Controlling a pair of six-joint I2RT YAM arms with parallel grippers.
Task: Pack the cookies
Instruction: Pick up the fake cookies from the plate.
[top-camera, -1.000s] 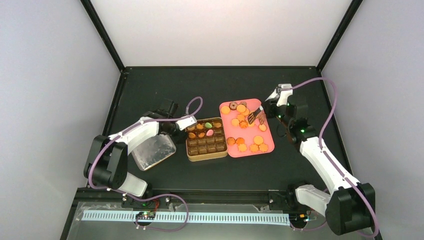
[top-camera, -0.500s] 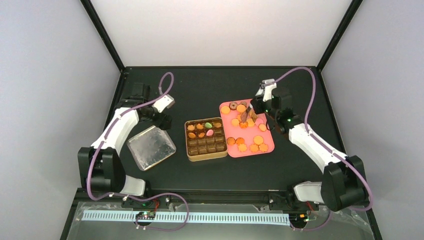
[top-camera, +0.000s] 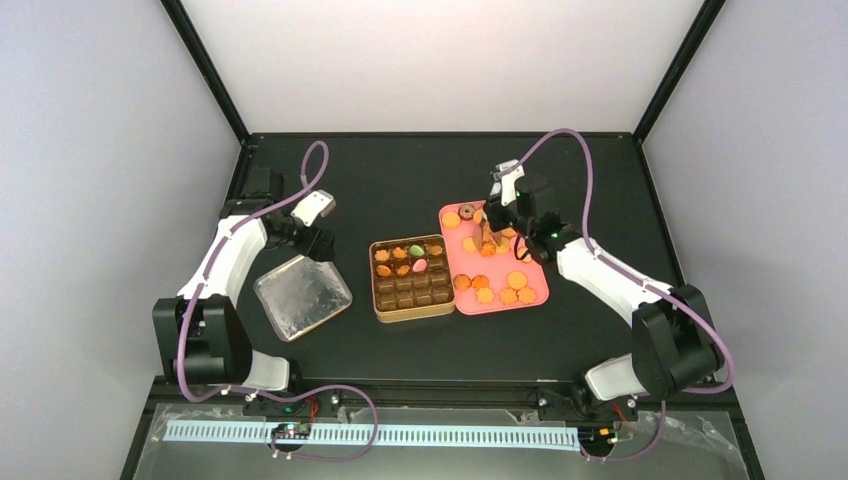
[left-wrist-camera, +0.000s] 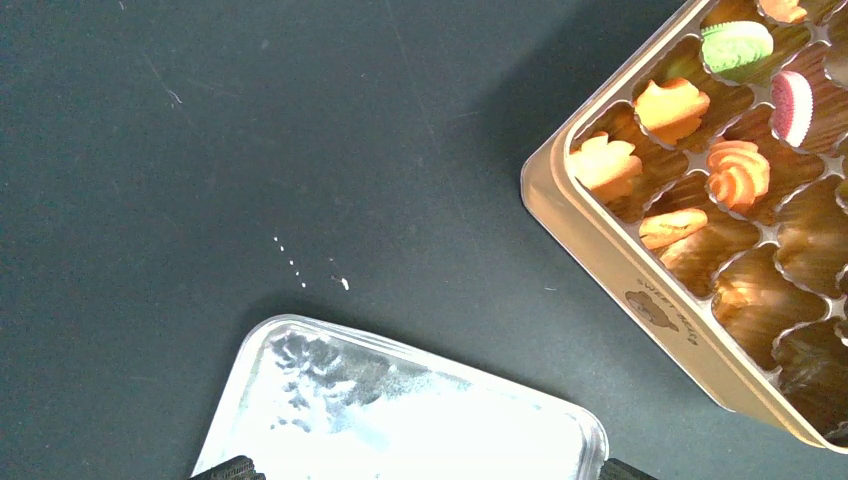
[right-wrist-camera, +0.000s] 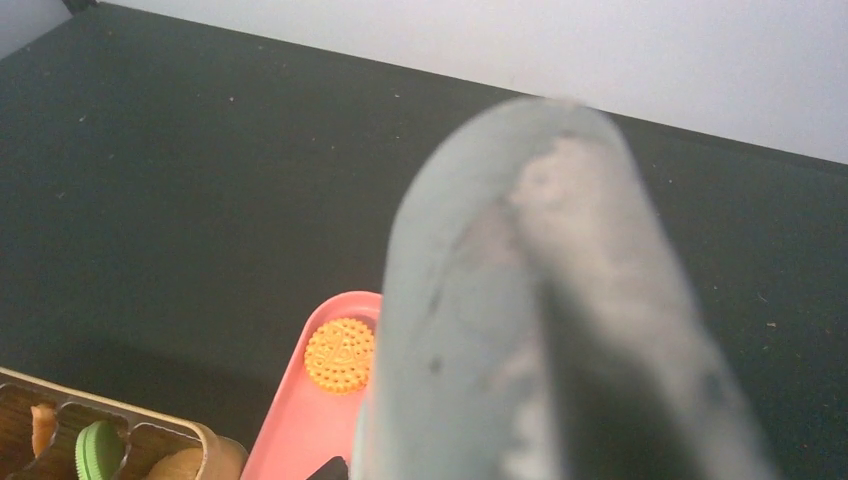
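A: How is the left gripper (top-camera: 318, 243) seen?
B: Its fingers are spread wide and nothing is held between them. It is placed over the far edge of the silver lid (top-camera: 303, 296), which is laid flat on the black table (top-camera: 430, 170).

A: And the right gripper (top-camera: 497, 218)?
B: It is closed on the metal tongs (top-camera: 488, 238). The tongs are pointed down over the far part of the pink tray (top-camera: 497, 265). In the right wrist view they are so near that they are seen only as a grey blurred shape.

A: Is a cookie taken by the tongs?
B: That cannot be told; the tips are too small in the top view.

A: Where are the cookies (top-camera: 516, 280) found?
B: Most are spread on the pink tray: a group of orange ones at the near end and more at the far end, with a dark brown cookie (top-camera: 467, 211) among them. Some are already put in the tin (left-wrist-camera: 625, 285), in its two far rows: orange ones, a green cookie (left-wrist-camera: 737, 45), and a pink cookie (left-wrist-camera: 792, 107) in the row next to it.

A: How are tin, tray and lid placed?
B: The tray is set just beside the tin, on its right. The lid is kept apart, on its left.
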